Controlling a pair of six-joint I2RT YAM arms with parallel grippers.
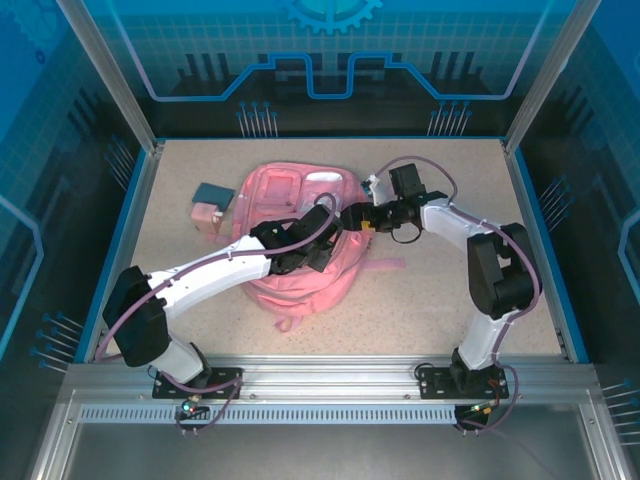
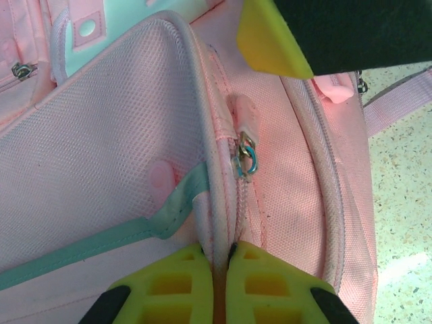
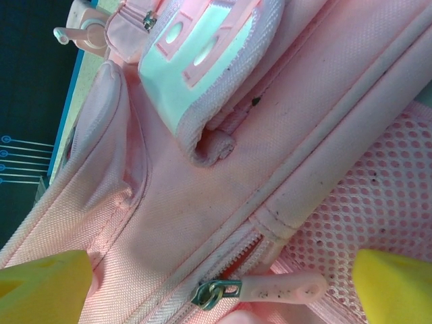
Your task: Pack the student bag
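The left arm (image 1: 215, 270) stretches forward and to the right from its base. Its pincer (image 2: 219, 262) is clamped tight (yellow fingertips nearly meeting) on a seam of the student bag (image 2: 101, 169). The right arm (image 1: 500, 270) bends at the elbow and reaches left, its pincer (image 3: 219, 280) spread wide, near the left one.

Speckled beige counter (image 1: 450, 290), blue rim (image 1: 543, 250) along its sides, translucent blue wall panels (image 1: 330, 60) printed with circuit lines and a gear, slanted aluminium posts (image 1: 107, 70), slotted aluminium rail (image 1: 330, 412) at the near edge, even bright light.

High rear view looking down, wrist views close, sharing student bag (image 1: 285, 190)
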